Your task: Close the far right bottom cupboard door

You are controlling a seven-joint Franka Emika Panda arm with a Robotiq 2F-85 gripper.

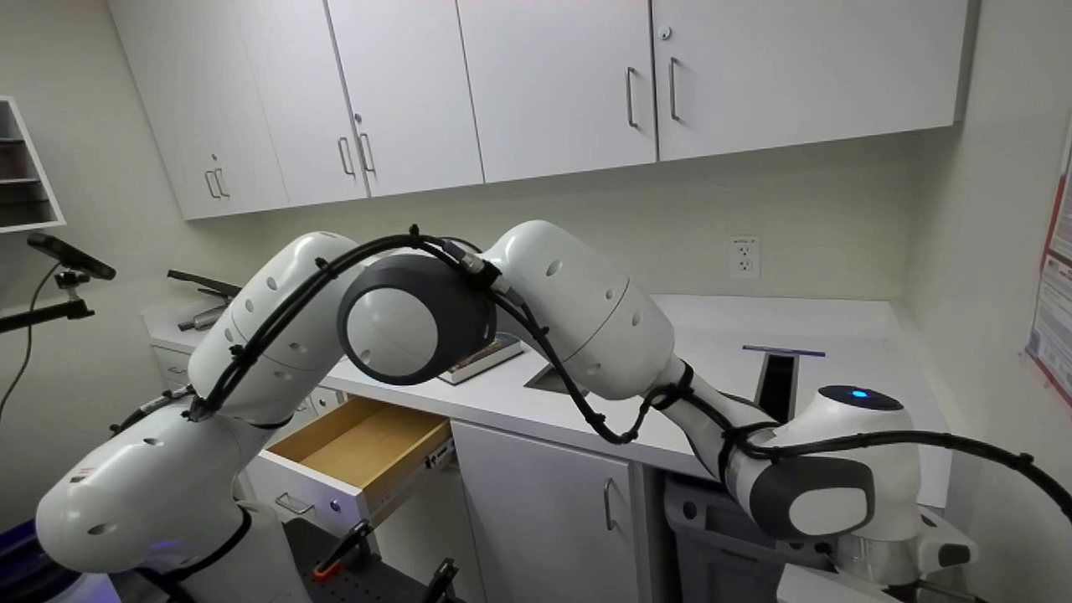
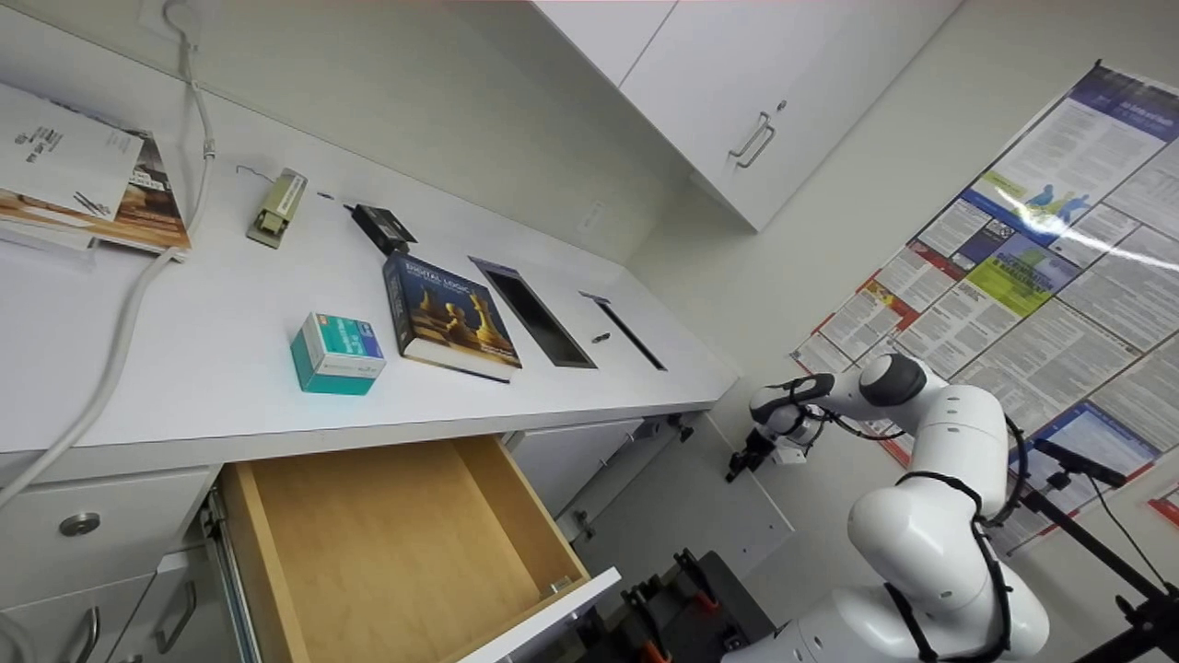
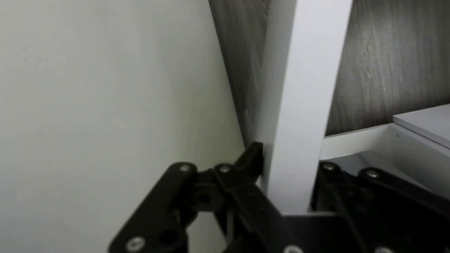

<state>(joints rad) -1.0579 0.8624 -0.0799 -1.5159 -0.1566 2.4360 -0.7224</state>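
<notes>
The far right bottom cupboard door point(image 2: 668, 502) is a plain white panel standing wide open, its inner face and hinges showing in an exterior view. In the wrist view its white edge point(image 3: 306, 105) runs down between my fingers. My gripper point(image 3: 286, 168) straddles this edge. The left fingertip lies against the outer face, and the right fingertip is mostly hidden by the door. The gap looks about as wide as the door is thick, so the gripper appears shut on it. The gripper also shows at the door's top edge in an exterior view point(image 2: 741, 468).
A pale wall point(image 3: 123, 105) stands close on the outer side of the door. An open wooden drawer point(image 2: 414, 543) juts out under the white countertop point(image 1: 620, 419). A grey bin point(image 1: 720, 544) stands in the dark cupboard opening. A closed cupboard door point(image 1: 544, 511) is beside it.
</notes>
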